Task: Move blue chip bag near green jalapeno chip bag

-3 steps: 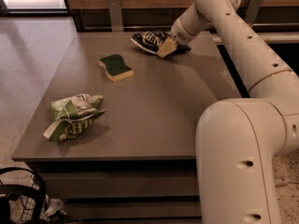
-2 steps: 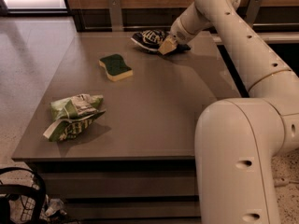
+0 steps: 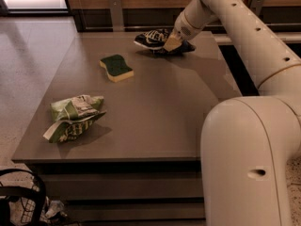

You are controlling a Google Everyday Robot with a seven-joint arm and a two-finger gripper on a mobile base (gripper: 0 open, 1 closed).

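The blue chip bag (image 3: 151, 38) is dark navy with white lettering and lies at the far edge of the table, right of centre. My gripper (image 3: 172, 42) reaches down from the upper right and sits on the bag's right part, covering it there. The green jalapeno chip bag (image 3: 73, 117) is light green and white, wrinkled, and lies near the table's front left corner, far from the blue bag.
A dark green and yellow sponge (image 3: 116, 67) lies between the two bags, left of centre. The grey table (image 3: 160, 112) has open surface in its middle and front right. My arm and body fill the right side. A dark wire object (image 3: 19, 197) sits on the floor at front left.
My gripper has shifted very slightly at the blue bag. The bag has moved slightly with my gripper; the sponge and the green bag lie where they were.
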